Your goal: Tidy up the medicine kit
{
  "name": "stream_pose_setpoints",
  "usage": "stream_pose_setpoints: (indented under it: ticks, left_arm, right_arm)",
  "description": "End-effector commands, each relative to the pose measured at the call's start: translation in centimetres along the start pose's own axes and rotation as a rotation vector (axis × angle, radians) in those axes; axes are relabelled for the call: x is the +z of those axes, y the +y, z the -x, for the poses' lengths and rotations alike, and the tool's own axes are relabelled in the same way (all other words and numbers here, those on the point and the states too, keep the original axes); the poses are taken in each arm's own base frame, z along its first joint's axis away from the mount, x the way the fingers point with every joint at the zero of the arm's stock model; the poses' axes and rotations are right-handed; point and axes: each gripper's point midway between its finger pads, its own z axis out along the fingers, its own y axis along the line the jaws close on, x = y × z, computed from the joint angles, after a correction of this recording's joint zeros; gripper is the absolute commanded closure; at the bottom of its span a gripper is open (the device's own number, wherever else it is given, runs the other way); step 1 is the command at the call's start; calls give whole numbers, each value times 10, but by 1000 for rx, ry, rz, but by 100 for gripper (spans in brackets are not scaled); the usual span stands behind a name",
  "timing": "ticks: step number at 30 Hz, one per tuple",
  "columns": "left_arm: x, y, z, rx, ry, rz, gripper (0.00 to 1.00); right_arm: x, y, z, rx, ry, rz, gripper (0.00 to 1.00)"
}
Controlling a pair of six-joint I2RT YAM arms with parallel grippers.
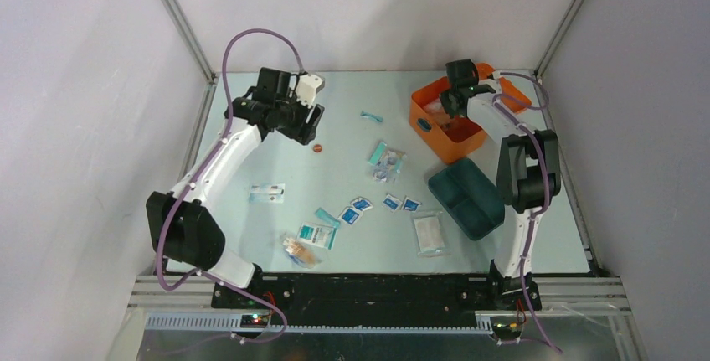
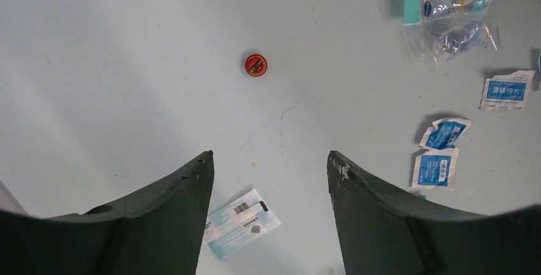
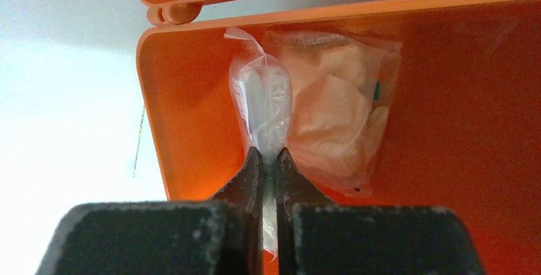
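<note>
Orange plastic medicine kit (image 1: pixel 431 126), lid up, at two o'clock on the table (image 1: pixel 352 93). Its teal tray insert (image 1: pixel 465 198) lies outside, just beside the case at five o'clock. One right gripper (image 3: pixel 268 154), jaws pressed together on a clear packet (image 3: pixel 260 96) inside the case, a crumpled packet (image 3: pixel 332 115) touching at three o'clock. One left gripper (image 2: pixel 269 160), jaws wide, empty, above the table at eleven o'clock; red cap (image 2: pixel 255 65) near. Blue-white sachets (image 1: pixel 362 204) mid-table.

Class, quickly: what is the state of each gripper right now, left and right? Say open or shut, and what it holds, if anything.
Left gripper: open, holding nothing.
Right gripper: shut on a clear packet inside the orange medicine kit.
</note>
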Motion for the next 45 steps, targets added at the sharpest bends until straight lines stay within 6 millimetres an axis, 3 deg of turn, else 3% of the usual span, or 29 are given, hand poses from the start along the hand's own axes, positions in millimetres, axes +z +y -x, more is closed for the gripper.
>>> stream_pose_setpoints:
  ticks: [1, 10, 14, 15, 18, 22, 27, 28, 30, 35, 36, 37, 38, 39, 40, 41, 42, 43, 44, 45]
  left_arm:
    - [-15, 8, 3, 42, -29, 46, 29]
    - [-16, 11, -5, 50, -9, 67, 29]
    - [-14, 12, -7, 55, -1, 66, 29]
    - [-13, 11, -7, 57, 1, 65, 29]
    - [-13, 10, -9, 65, 2, 58, 29]
    - [-12, 4, -13, 66, 1, 29, 29]
    - [-11, -7, -18, 53, -2, -23, 29]
    - [-11, -10, -18, 46, -6, -36, 29]
    - [-10, -13, -19, 33, -5, -52, 29]
    - [-3, -20, -22, -2, 9, -89, 29]
    - [0, -20, -24, -10, 18, -93, 29]
    - [2, -21, -25, -23, 24, -94, 29]
    - [4, -21, -27, -32, 31, -93, 29]
    - [6, -20, -27, -45, 32, -86, 29]
    - [8, -20, -30, -51, 37, -85, 29]
    - [8, -19, -29, -55, 28, -78, 29]
    - [9, -20, -32, -58, 33, -81, 29]
    - [8, -22, -33, -56, 30, -85, 29]
    - [9, -24, -39, -57, 40, -92, 29]
    - [6, -26, -40, -58, 33, -108, 29]
  right_arm:
    - [6, 21, 4, 8, -44, 45, 100]
    - [27, 19, -7, -42, -29, 68, 99]
    - [34, 19, -9, -80, -15, 93, 87]
    - [32, 26, -8, -107, -12, 124, 81]
    - [23, 34, -4, -136, -10, 159, 75]
    - [-1, 30, 11, -123, -48, 114, 70]
    - [-32, 18, 15, -91, -45, 60, 48]
    - [-35, 15, 16, -88, -47, 51, 15]
    - [-49, 16, 21, -93, -61, 62, 2]
    - [-79, 20, 31, -172, -82, 119, 1]
    - [-94, 31, 35, -225, -92, 179, 1]
    - [-96, 29, 31, -268, -82, 198, 1]
    - [-112, 44, 30, -382, -66, 302, 1]
    - [-115, 43, 23, -460, -48, 342, 1]
    - [-134, 58, 18, -598, -31, 475, 1]
    - [-137, 54, 10, -672, -4, 523, 1]
    - [-158, 63, 0, -802, 25, 660, 1]
    - [-163, 60, -7, -862, 46, 713, 0]
    - [-182, 59, -18, -978, 85, 834, 1]
    - [-184, 49, -28, -1030, 126, 877, 1]
